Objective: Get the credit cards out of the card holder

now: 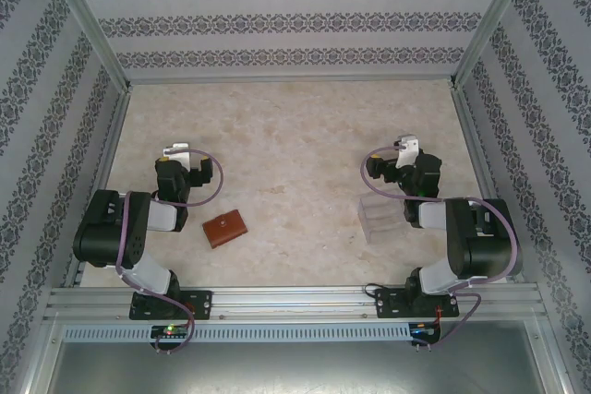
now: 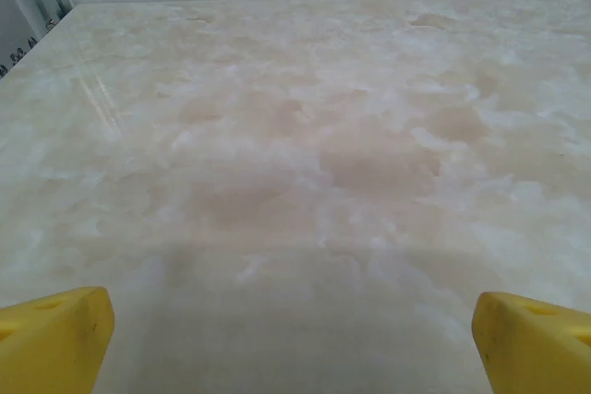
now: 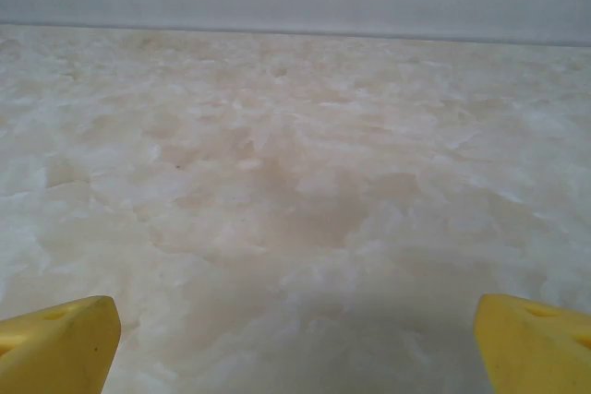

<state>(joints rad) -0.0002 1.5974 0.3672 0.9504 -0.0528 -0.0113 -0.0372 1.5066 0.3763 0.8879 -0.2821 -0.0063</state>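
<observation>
Top external view: small brown leather folding wallet (image 1: 225, 227) lies flat and folded shut on the pale marbled tabletop (image 1: 295, 126), behind the left gripper (image 2: 291, 348) and off to its right side, back toward the arm bases, well apart from the fingers. Left gripper is released – both yellow fingertips (image 2: 55, 339) stand wide at the frame corners in the left wrist view, nothing between them but bare marble ahead. Right gripper (image 3: 295, 348) is likewise spread wide and holding nothing, facing the patterned back wall across bare table. A clear plastic box (image 1: 379, 219) stands just behind the right gripper, beside that arm's forearm; it is most likely the holder for the job. Judgement: the task is at its very start, with no reach yet made; the wallet being shut, the credit cards are presumably inside it, none taken out. The next move likely falls to the left arm, which is nearer – it must turn back and down toward the wallet. Whether the strap tab is fastened I cannot tell. The wallet likely wants one gripper to pin or open the flap while the other draws a thin card by its edge; the flat leather may slide on the smooth top.
</observation>
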